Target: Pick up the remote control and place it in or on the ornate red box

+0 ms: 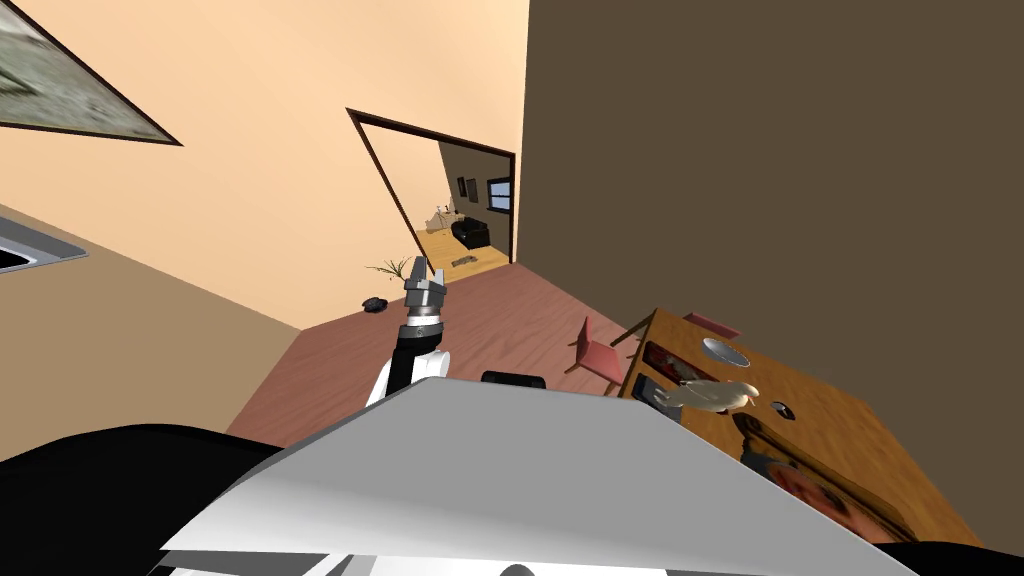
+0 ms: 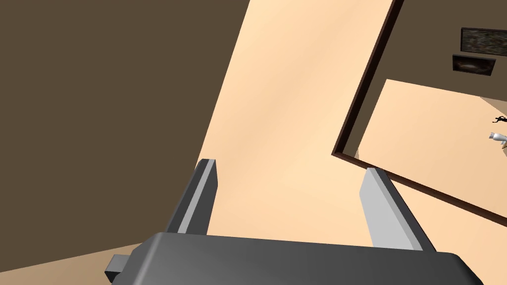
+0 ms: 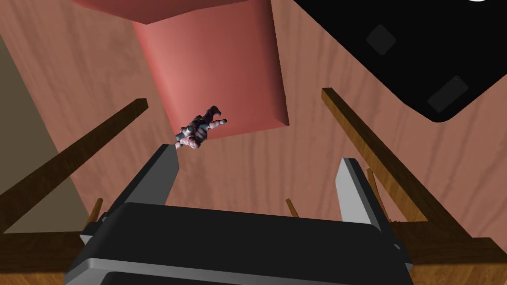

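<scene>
Right end effector spread wide, empty, aimed down at the reddish wood floor between wooden legs. Just past one fingertip, a small toy figure and a red chair. On the worktop at right, a dark red-patterned box. Just beside it, a dark flat slab, perhaps the remote control; cannot tell. Near these, a cream bird figure and a grey dish. Left end effector raised, wide, empty, toward a doorway.

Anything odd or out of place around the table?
A small pink-and-grey toy figure lies sprawled by the red chair seat, beyond the open right gripper; unclear whether on the seat or the wooden floor.
</scene>
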